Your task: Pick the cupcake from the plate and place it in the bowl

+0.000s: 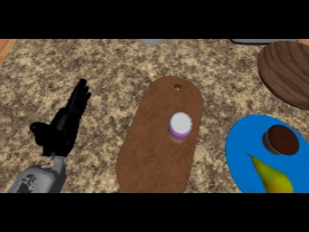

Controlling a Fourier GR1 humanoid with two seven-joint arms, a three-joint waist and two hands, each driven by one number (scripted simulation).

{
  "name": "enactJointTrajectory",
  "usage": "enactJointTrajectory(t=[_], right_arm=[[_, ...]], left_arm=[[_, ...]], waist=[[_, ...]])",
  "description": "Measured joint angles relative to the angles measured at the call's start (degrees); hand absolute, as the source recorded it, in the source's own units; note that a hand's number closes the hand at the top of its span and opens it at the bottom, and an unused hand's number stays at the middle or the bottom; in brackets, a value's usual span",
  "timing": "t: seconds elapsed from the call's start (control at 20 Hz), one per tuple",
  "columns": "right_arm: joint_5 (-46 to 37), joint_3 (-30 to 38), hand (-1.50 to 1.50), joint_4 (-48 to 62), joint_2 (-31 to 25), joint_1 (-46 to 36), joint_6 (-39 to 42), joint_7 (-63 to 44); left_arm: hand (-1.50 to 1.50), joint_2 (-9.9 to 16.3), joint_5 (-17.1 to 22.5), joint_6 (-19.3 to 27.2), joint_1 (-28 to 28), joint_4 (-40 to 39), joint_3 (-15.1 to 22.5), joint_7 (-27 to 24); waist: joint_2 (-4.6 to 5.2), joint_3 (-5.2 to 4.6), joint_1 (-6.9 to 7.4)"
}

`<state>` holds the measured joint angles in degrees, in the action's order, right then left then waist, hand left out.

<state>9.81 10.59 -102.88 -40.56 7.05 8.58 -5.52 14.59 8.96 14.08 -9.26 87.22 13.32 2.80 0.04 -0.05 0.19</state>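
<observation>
Cupcake (one) shares plate with one pear.

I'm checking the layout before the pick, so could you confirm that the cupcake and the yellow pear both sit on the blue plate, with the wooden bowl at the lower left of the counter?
One detail is wrong. The head view shows the wooden bowl at the upper right of the counter, not the lower left. The cupcake and the yellow pear do both sit on the blue plate.
</observation>
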Motion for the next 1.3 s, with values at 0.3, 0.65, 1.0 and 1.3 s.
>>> enactJointTrajectory(t=[0.3, 0.65, 1.0, 1.3], right_arm=[[-3.99, -2.99, -1.50, 4.43, -0.21, -1.90, 4.30, -3.72], [-7.35, -1.36, -1.50, 9.95, 2.72, -2.57, 10.22, -0.25], [-6.48, 2.71, -1.50, 11.95, 5.92, -1.64, 15.21, 4.21], [-6.14, 4.46, -1.50, 11.09, 10.03, -1.83, 16.97, 3.82]], left_arm=[[0.00, -1.19, -0.63, -1.14, -1.58, -2.04, -1.42, -0.24], [0.00, -2.61, -2.90, -2.19, 1.24, 1.36, -2.14, 1.06], [0.00, -4.29, -4.98, -3.14, 1.50, 1.70, -3.31, 1.39], [0.00, -5.27, -5.62, -5.02, 0.80, 0.89, -5.20, 1.42]], waist=[[0.03, 0.04, -0.11], [-0.05, 0.07, -0.19], [-0.07, 0.06, -0.33], [-0.07, 0.04, -0.34]])
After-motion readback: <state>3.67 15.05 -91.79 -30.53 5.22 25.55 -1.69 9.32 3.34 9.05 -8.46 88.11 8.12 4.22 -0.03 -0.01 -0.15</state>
